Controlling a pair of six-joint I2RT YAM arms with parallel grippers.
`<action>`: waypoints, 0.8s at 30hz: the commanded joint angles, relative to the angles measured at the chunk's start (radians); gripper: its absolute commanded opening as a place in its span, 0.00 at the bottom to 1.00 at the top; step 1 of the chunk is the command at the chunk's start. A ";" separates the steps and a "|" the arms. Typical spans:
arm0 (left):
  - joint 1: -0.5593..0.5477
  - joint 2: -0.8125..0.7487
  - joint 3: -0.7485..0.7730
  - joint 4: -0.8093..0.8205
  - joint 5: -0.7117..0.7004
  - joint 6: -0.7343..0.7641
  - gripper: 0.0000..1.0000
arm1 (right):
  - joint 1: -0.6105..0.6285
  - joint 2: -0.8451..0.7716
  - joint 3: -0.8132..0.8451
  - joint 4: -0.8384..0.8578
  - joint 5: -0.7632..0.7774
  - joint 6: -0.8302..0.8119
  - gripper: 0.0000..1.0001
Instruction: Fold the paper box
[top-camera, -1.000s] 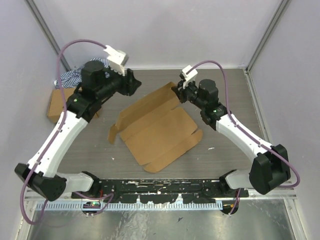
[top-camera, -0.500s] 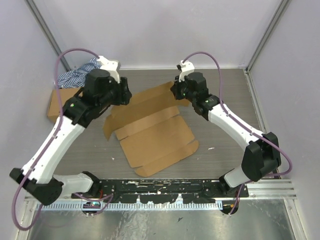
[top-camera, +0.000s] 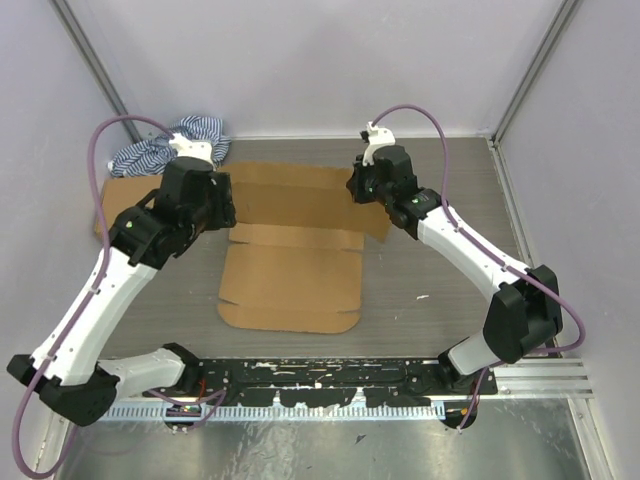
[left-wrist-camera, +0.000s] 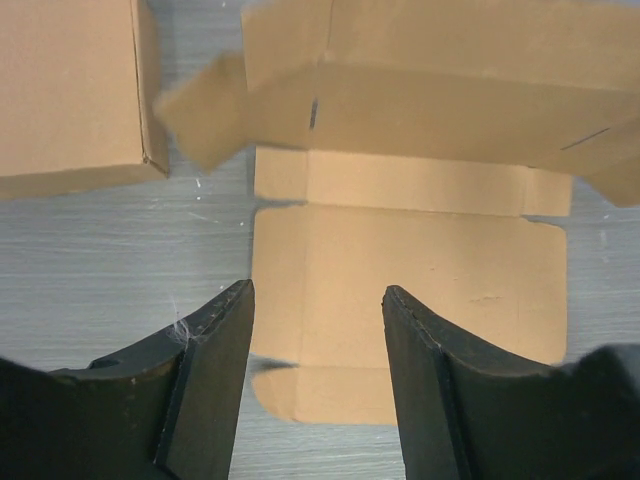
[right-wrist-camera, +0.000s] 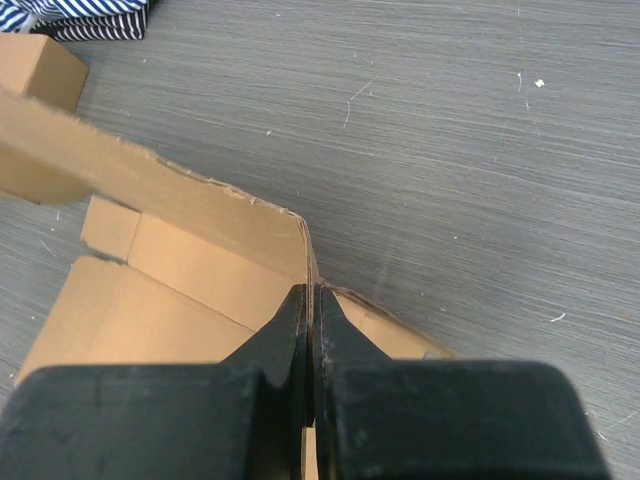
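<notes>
The paper box (top-camera: 290, 275) is a flat brown cardboard blank in the middle of the table, with its far panel (top-camera: 300, 195) lifted off the surface. My right gripper (top-camera: 366, 190) is shut on the right end of that raised panel; in the right wrist view its jaws (right-wrist-camera: 312, 295) pinch the cardboard edge of the paper box (right-wrist-camera: 200, 265). My left gripper (top-camera: 215, 205) hovers over the blank's far left corner. It is open, and its fingers (left-wrist-camera: 318, 300) frame the flat panels of the paper box (left-wrist-camera: 420, 270) below with nothing between them.
A ready-made brown cardboard box (top-camera: 115, 205) sits at the left, just behind my left arm, also seen as the box (left-wrist-camera: 70, 90) beside the blank. A blue-white striped cloth (top-camera: 165, 150) lies in the far left corner. Walls enclose the table.
The blank has swung round from a slant to lie square to the table and shifted left. The left gripper moved left with it, the right still pinching the panel. The left jaws opened slightly.
</notes>
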 joint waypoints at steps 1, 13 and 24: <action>-0.001 0.018 -0.029 0.072 0.042 0.067 0.61 | 0.007 -0.064 0.032 0.011 -0.009 -0.001 0.01; -0.001 0.105 -0.020 0.405 0.282 -0.037 0.66 | 0.028 -0.188 -0.213 0.333 -0.059 -0.234 0.03; -0.001 0.091 -0.017 0.422 0.314 0.035 0.70 | 0.060 -0.271 -0.375 0.581 -0.193 -0.523 0.04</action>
